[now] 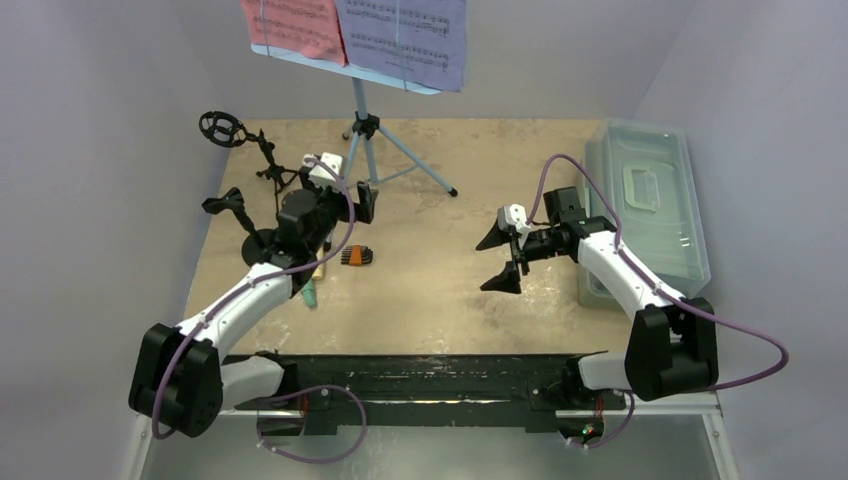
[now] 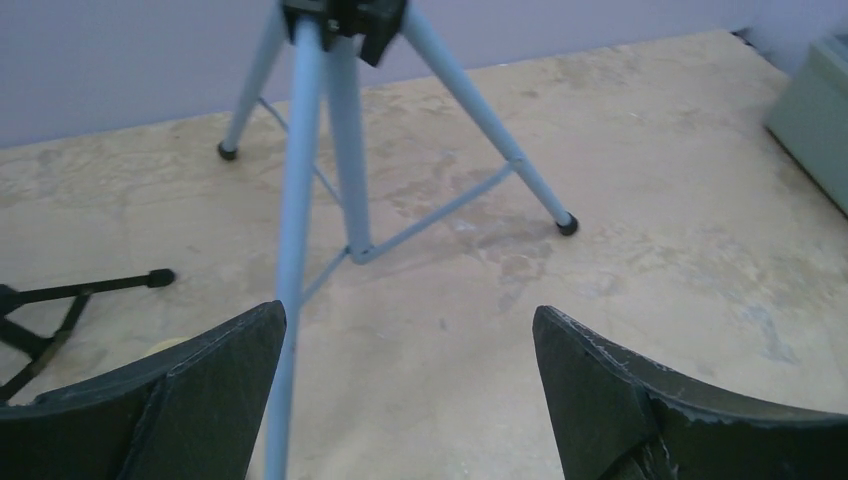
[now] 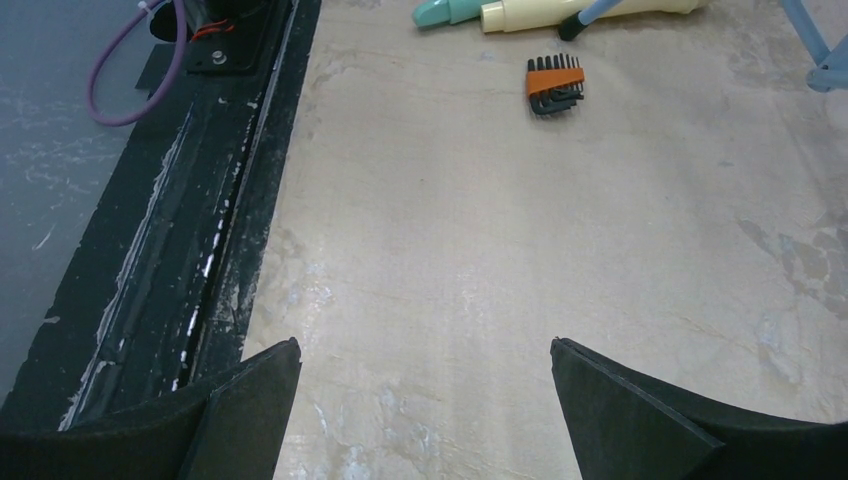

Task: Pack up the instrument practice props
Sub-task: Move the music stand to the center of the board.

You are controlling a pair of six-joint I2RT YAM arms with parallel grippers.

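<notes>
A light-blue tripod [image 1: 365,125] stands at the back of the table. Its tray carries a red-pink page [image 1: 295,28] and a purple page [image 1: 405,40]. My left gripper [image 1: 345,198] is open and close to the tripod's legs. In the left wrist view one tripod leg [image 2: 292,260] runs just inside the left fingertip of that gripper [image 2: 410,330], with nothing gripped. My right gripper [image 1: 492,265] hangs open over bare table, as the right wrist view [image 3: 425,350] also shows. The mint-green recorder [image 3: 450,12] and yellow recorder [image 3: 560,12] lie side by side, partly under the left arm.
Small black microphone tripods [image 1: 268,170] and a ring mount [image 1: 222,128] stand at the left back. An orange hex-key set [image 1: 356,256] lies near the left arm. The translucent grey tub [image 1: 650,195] sits along the right edge. A black rail [image 1: 420,380] runs along the near edge.
</notes>
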